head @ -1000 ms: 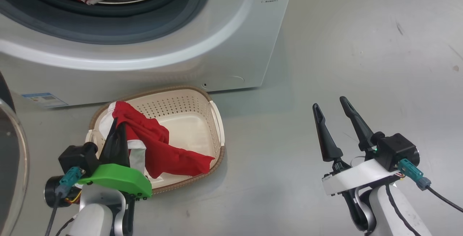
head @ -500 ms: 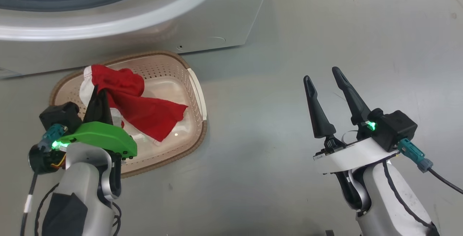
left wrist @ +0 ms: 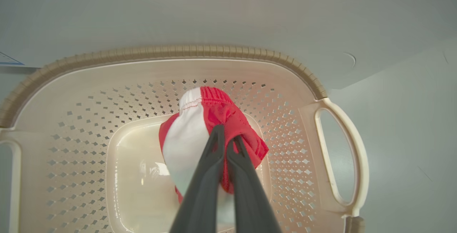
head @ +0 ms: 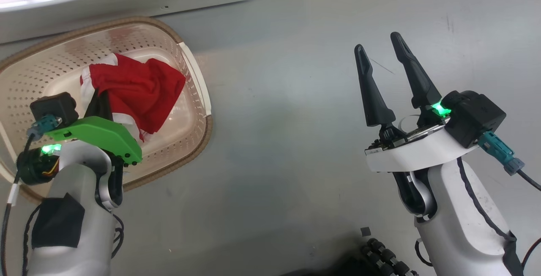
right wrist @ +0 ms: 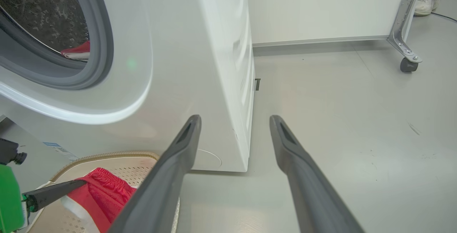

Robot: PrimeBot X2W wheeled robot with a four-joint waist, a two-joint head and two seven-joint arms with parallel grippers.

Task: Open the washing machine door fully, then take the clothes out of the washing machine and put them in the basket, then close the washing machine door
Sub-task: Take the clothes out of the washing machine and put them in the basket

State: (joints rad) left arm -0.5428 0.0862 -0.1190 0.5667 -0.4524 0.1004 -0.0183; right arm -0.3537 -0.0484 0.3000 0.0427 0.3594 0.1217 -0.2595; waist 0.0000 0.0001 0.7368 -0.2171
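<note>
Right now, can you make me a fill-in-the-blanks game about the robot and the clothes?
1. The left gripper has its jaws shut on a ____ and white garment.
2. That garment hangs over the cream ____ with the brown rim.
3. The right gripper has its jaws ____ and holds nothing.
4. Another red cloth lies inside the ____ machine.

Missing words: red; basket; open; washing.

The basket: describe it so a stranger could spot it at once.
Find the big white washing machine. On the grey floor before its front sits the basket. It alone is cream, with perforated sides, a brown woven-look rim and white handles.
</note>
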